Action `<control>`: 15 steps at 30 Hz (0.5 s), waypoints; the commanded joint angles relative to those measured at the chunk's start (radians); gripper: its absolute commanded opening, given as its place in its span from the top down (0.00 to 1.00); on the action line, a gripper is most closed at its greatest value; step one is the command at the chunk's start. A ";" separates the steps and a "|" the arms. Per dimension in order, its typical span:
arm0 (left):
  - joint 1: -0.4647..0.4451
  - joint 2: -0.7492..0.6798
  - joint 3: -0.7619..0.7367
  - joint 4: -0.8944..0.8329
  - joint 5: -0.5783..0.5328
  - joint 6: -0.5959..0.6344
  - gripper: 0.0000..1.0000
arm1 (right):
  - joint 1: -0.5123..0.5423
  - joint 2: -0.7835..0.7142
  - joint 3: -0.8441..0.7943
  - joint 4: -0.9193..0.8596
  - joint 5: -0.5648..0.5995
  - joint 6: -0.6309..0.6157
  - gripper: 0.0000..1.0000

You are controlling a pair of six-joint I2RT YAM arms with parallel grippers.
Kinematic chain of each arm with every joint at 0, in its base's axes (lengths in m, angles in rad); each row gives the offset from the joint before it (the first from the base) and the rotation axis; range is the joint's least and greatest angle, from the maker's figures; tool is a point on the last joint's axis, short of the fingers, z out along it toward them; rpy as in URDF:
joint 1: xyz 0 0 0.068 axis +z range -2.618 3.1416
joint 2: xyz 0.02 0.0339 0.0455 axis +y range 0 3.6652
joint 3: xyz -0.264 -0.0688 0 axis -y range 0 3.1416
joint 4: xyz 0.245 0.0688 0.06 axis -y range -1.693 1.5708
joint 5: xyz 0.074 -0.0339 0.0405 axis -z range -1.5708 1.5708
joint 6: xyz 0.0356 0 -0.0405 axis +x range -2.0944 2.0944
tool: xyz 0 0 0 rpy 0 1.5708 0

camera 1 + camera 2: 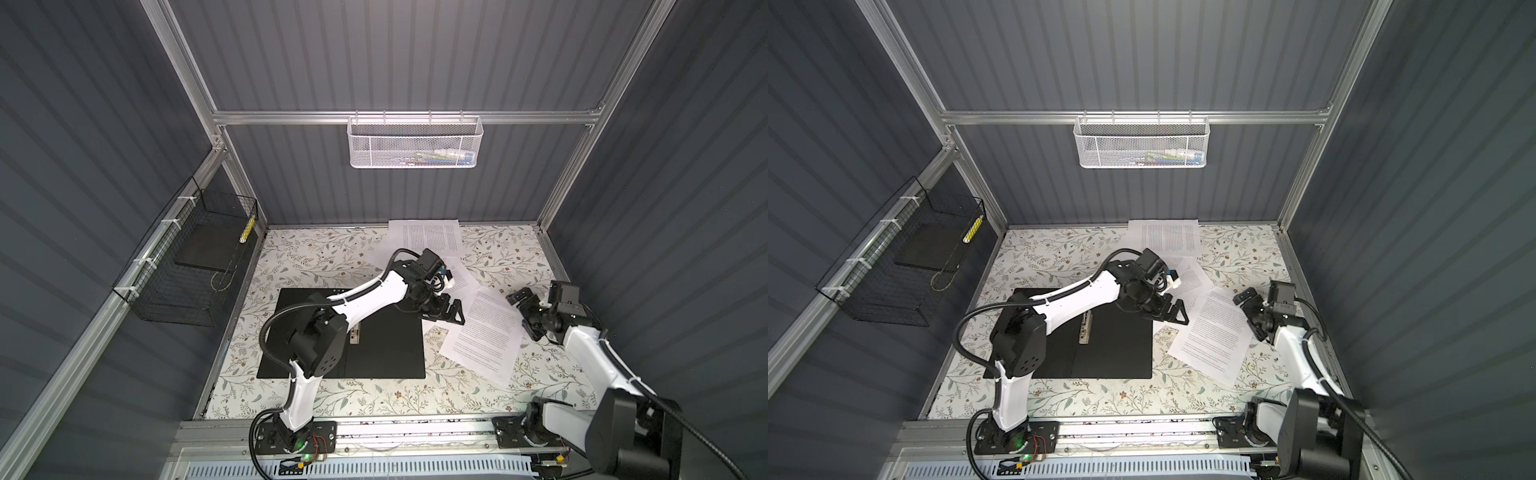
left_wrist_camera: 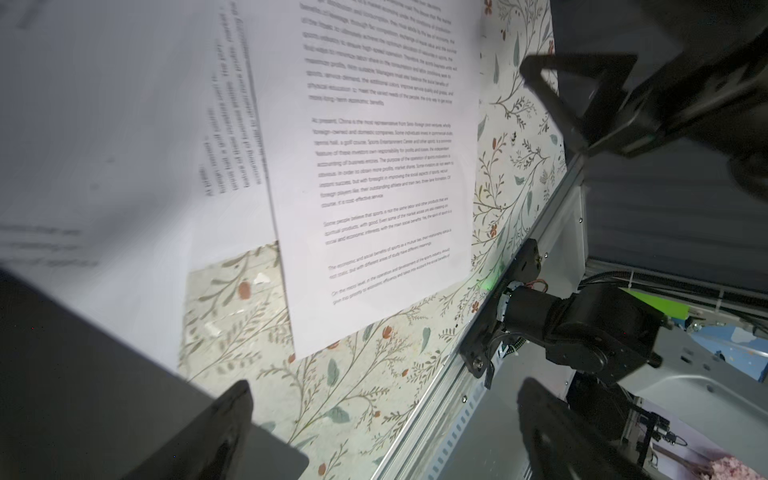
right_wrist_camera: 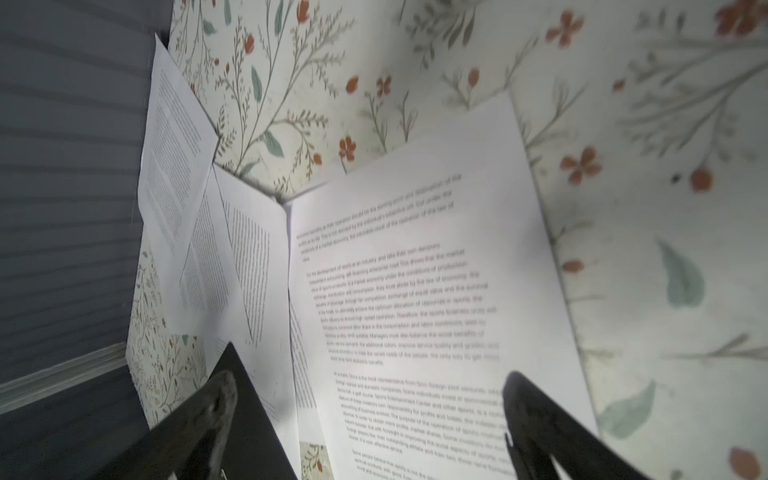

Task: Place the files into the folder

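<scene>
Folder [image 1: 386, 349]: open, black inside up, middle-left on table [image 1: 374, 395].
Files [image 1: 482, 332]: loose overlapping sheets, right and far of folder.
Left gripper [image 1: 444, 311]: jaws spread, empty, over folder's right edge.
Right gripper [image 1: 524, 316]: jaws spread, empty, at files' right side.

I see my left gripper [image 2: 386, 411] with jaws spread wide over the floral table [image 2: 353, 386]. One finger [image 2: 232, 415] sits in front of the black folder [image 2: 83, 374] corner. A printed sheet [image 2: 386, 166] lies flat and sharp, overlapping the edge of the blurred sheets [image 2: 124, 145], which reach the folder. Past the sheet is the rail [image 2: 469, 399], the other arm's base [image 2: 582, 328] on it, and part of the right gripper [image 2: 577, 87], blurry.
</scene>
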 commanded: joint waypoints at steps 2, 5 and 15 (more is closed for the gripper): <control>-0.068 0.134 0.129 -0.053 0.030 0.033 0.00 | -0.061 0.129 0.104 -0.049 0.026 -0.151 0.01; -0.094 0.212 0.198 -0.076 0.033 0.042 0.00 | -0.084 0.215 0.150 -0.026 0.053 -0.153 0.01; -0.097 0.293 0.187 -0.094 -0.008 0.047 0.00 | -0.109 0.428 0.278 -0.011 0.008 -0.175 0.01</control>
